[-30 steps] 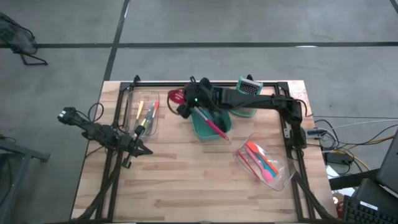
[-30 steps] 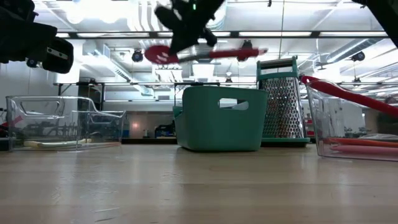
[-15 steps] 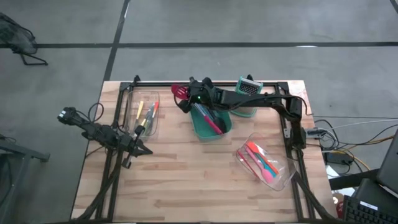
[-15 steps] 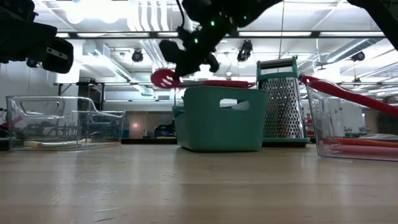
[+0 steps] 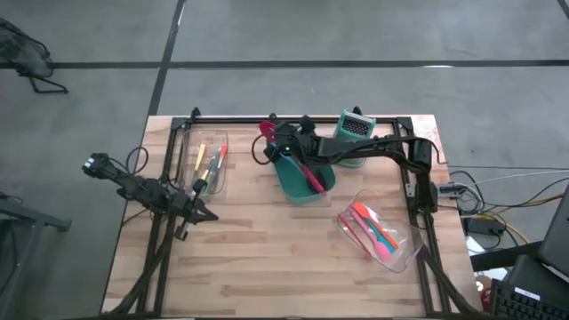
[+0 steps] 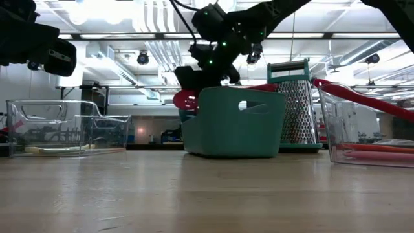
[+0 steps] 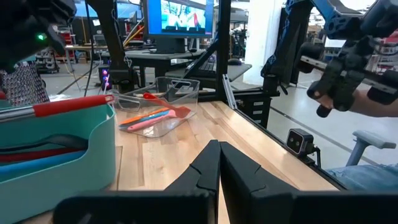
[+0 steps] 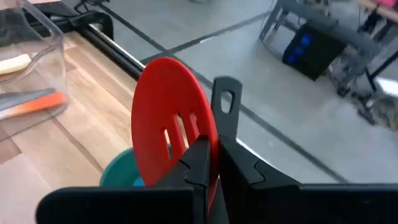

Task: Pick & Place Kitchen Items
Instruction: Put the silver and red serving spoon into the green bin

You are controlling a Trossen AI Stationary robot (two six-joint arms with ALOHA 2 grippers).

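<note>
My right gripper (image 5: 283,147) is shut on a red slotted spatula (image 8: 174,137) at the far left corner of the teal bin (image 5: 304,178). The spatula's head (image 5: 267,131) sticks out past the bin's rim. Its red handle (image 5: 311,176) slants across the bin toward the near right. Blue and red utensils (image 7: 37,163) lie inside the bin. A black handle end with a hanging hole (image 8: 227,102) shows right behind the spatula head. My left gripper (image 7: 217,155) is shut and empty near the table's left edge (image 5: 191,209). My right gripper pinches the red spatula between its two fingers (image 8: 200,163) at the neck just below the slotted head (image 8: 186,163). The fingers come slanting down from the table's right. The head (image 6: 186,99) hangs at the level of the bin's rim; the handle (image 6: 265,86) reaches over the bin.
A clear container (image 5: 203,162) with yellow and orange tools stands at the far left. Another clear container (image 5: 378,233) with red, pink and blue utensils stands at the near right. The teal-framed grater (image 5: 353,129) stands behind the bin. A person (image 7: 373,106) is beyond the table.
My right gripper has gone down and a little toward the table's right with the red spatula. The spatula was level, well above the bin; now its head is down at rim height and its handle lies across the bin.
</note>
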